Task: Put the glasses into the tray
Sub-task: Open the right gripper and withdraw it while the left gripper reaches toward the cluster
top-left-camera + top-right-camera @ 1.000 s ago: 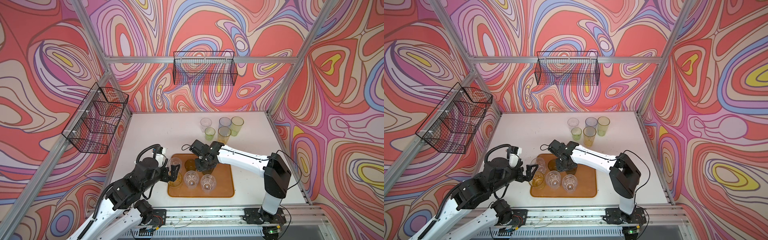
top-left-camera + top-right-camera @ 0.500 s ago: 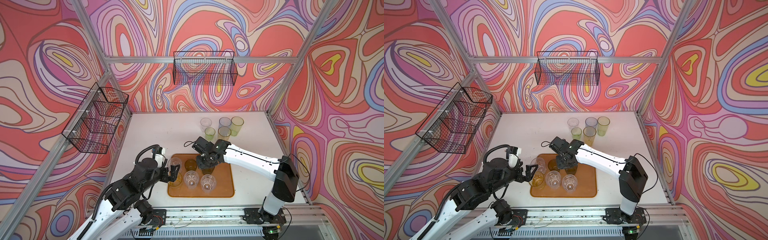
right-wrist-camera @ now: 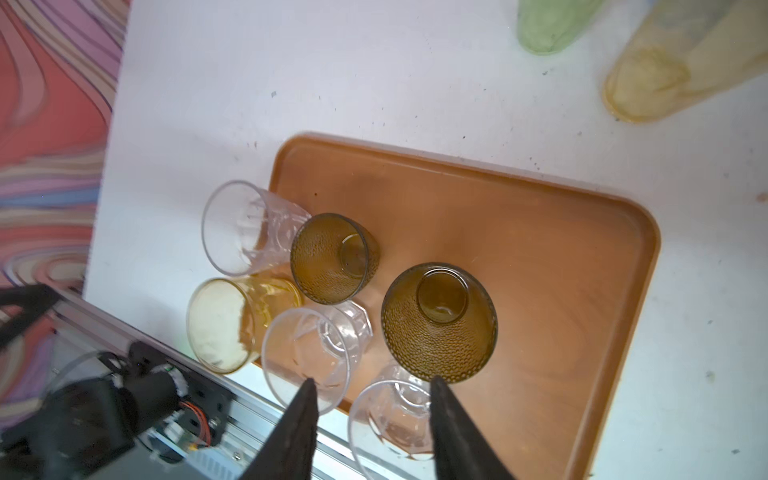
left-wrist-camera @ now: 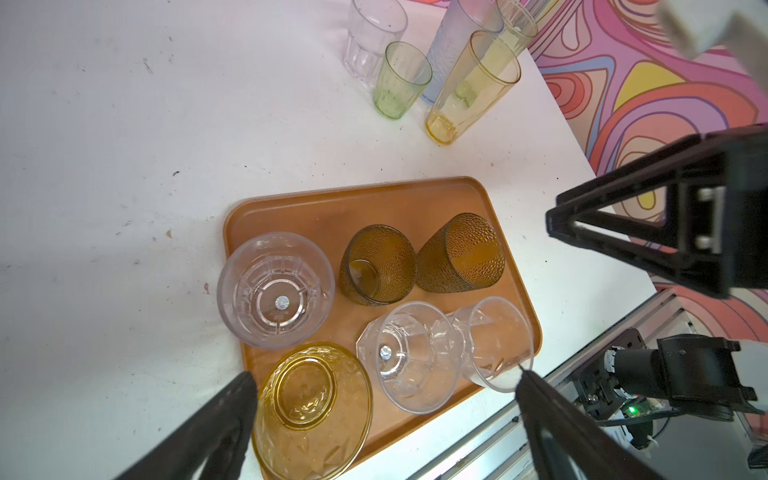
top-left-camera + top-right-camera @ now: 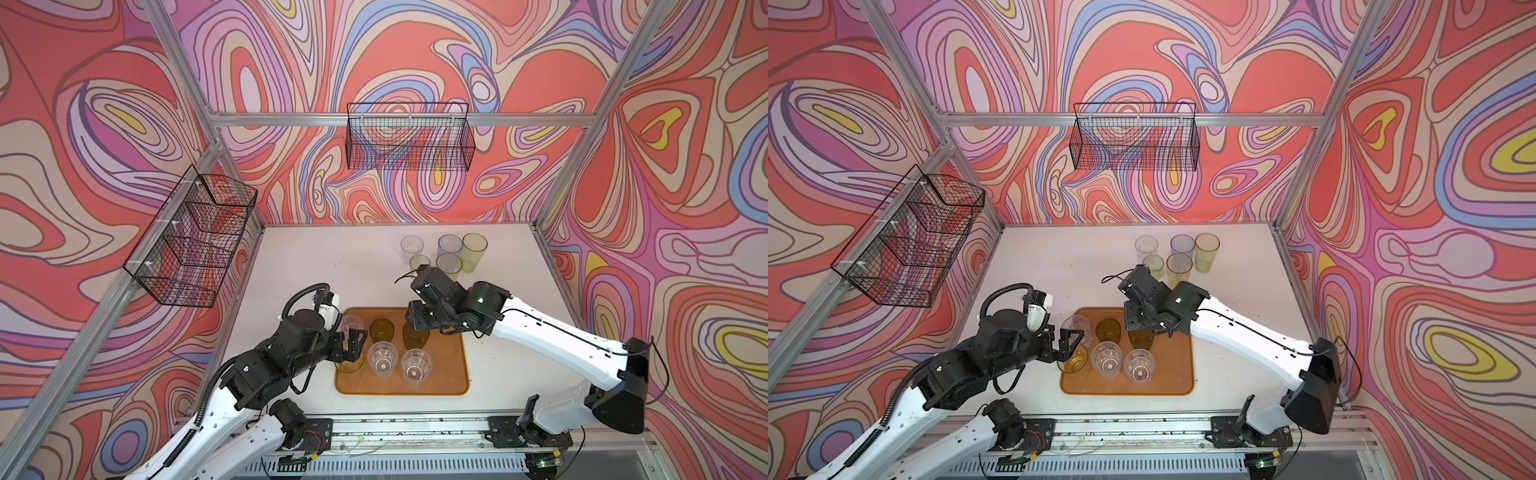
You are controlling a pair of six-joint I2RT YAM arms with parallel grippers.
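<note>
Left jaws: wide apart, empty, over the left edge of the tray (image 5: 449, 376), which holds six glasses (image 4: 276, 291). Right jaws: hidden under the wrist in both top views; the right wrist view shows them parted, empty, above an olive glass (image 3: 438, 332). Five more stand on the desk (image 5: 324, 257) beyond, one partly behind that arm.

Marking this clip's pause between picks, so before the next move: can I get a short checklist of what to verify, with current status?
1. Right claw clear of the olive-brown glass: ok, jaws apart, glass upright.
2. Left claw empty: ok, open by the amber glass.
3. Six glasses in the tray upright: ok.
4. Free tray space: ok, bare toward the right arm.
5. All glasses in: not ok, five remaining glasses stand on the table.
</note>
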